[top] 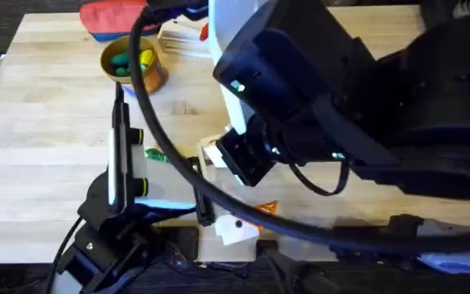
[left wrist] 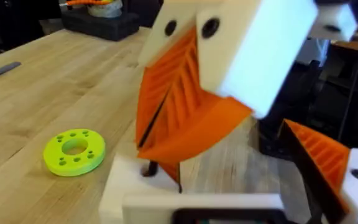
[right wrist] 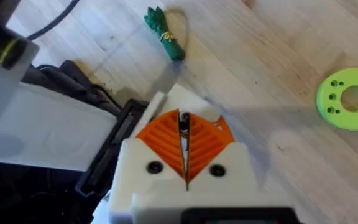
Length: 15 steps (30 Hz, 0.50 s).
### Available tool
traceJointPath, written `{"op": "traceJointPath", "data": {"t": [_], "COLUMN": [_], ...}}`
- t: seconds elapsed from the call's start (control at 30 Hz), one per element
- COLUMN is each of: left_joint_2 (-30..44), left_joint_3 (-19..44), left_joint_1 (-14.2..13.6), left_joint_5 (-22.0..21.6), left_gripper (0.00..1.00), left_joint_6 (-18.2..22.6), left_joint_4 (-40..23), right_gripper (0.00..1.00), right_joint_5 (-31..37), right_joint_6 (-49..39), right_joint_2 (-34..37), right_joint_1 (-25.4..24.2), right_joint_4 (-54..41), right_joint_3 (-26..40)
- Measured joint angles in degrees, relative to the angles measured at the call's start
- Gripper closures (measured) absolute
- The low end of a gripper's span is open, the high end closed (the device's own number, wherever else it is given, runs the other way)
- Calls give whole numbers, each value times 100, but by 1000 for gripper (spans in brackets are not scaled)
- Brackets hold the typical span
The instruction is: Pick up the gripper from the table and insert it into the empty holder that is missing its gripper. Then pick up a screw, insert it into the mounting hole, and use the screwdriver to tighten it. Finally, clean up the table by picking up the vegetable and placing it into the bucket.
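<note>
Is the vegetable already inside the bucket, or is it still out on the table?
Out. The vegetable lies on the bare table; the bucket stands apart at the far side.

Table point(top: 47, 114) middle hidden under blurred right arm point(top: 365, 90)

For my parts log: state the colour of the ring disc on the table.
The ring disc is bright lime green, clearest in the left wrist view.

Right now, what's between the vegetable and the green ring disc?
Nothing: the right wrist view shows bare table between the vegetable and the green ring disc.
</note>
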Motion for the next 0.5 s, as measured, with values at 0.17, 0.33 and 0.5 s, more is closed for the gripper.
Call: {"op": "traceJointPath", "data": {"t": [0.17,0.33,0.5], "left_joint_2": [0,0,0], "left_joint_3": [0,0,1], "left_joint_1": [0,0,0], "left_joint_5": [0,0,0], "left_gripper": [15,15,16], "left_joint_6": [2,4,4], "left_joint_4": [0,0,0], "right_gripper": [997,997,997], "right_joint_5": [0,0,0], "right_joint_6": [0,0,-1], "right_joint_2": [-1,-2,58], "right_joint_1": [-1,0,0], "right_joint_4": [0,0,4], "right_joint_3": [0,0,0]}}
